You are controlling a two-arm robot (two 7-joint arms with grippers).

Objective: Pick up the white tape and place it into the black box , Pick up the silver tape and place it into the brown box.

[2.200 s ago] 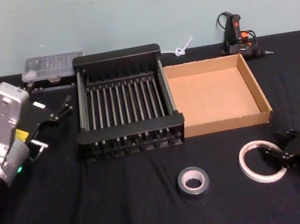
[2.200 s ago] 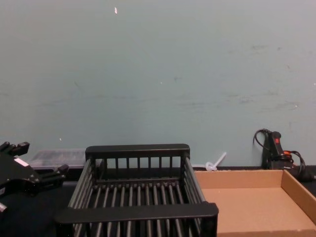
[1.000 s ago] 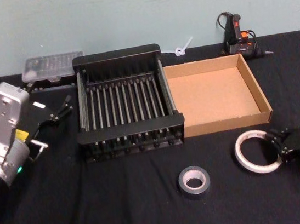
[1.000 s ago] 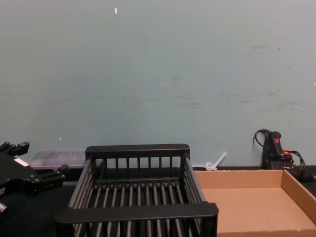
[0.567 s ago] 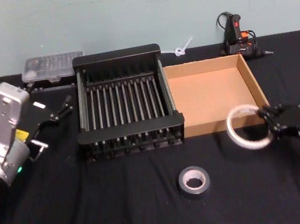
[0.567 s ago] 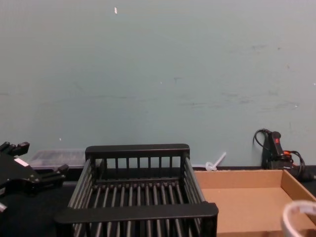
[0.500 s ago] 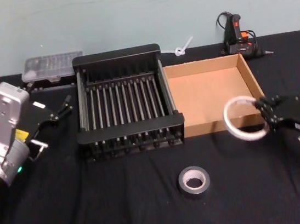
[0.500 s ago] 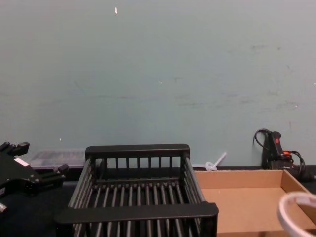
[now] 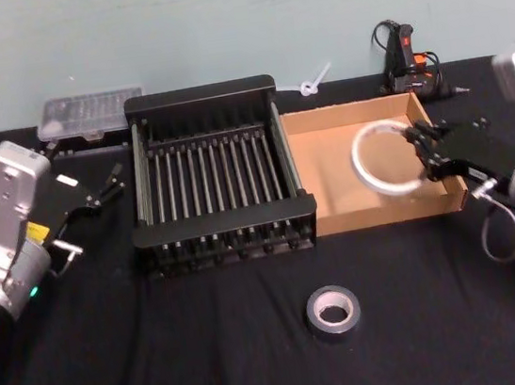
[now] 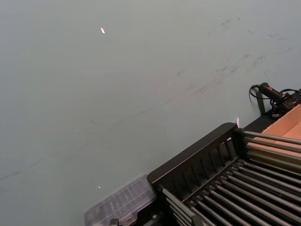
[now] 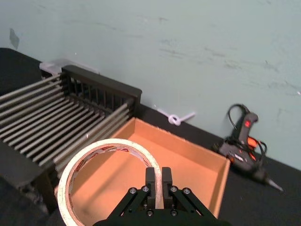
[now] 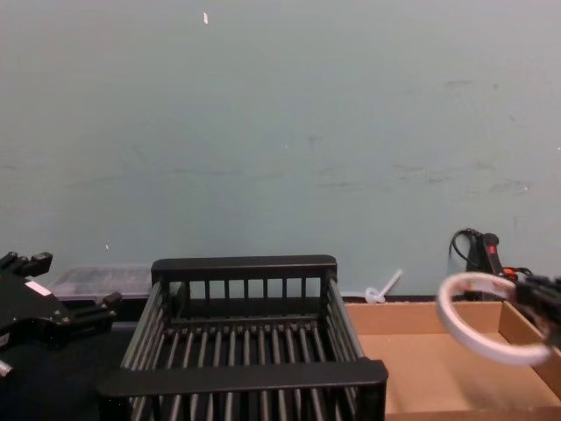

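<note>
So, head view first: we see the right gripper (image 9: 421, 158) clamped on the rim of the white tape (image 9: 385, 158), holding it in the air over the brown box (image 9: 442, 153), at about 3 o'clock from the black box (image 9: 201, 98). We see nothing in the black box, so the white tape is not delivered yet; it sits over the wrong container for now and needs to travel on toward 9 o'clock. The silver tape (image 9: 332, 311) lies flat on the black table (image 9: 212, 350) at 6 o'clock of the boxes, untouched. The left gripper (image 9: 98, 193) is parked at 9 o'clock of the black box, fingers apart, holding nothing.

Left wrist view: we see the black box (image 10: 197, 155) bars with nothing between them, a corner of the brown box (image 10: 287, 125), and a clear lidded case (image 10: 120, 205) behind.

Right wrist view: the right gripper (image 11: 158, 181) pinches the white tape (image 11: 101, 160) wall, one finger inside the hole, one outside; the roll hangs over the brown box (image 11: 141, 174), with the black box (image 11: 70, 115) beyond it.

Chest view: the white tape (image 12: 480, 328) floats tilted above the brown box (image 12: 438, 364), clear of its floor; the left gripper (image 12: 74, 314) idles beside the black box (image 12: 244, 268).

We judge it as pick one done, place one pending, silver tape entirely left.
</note>
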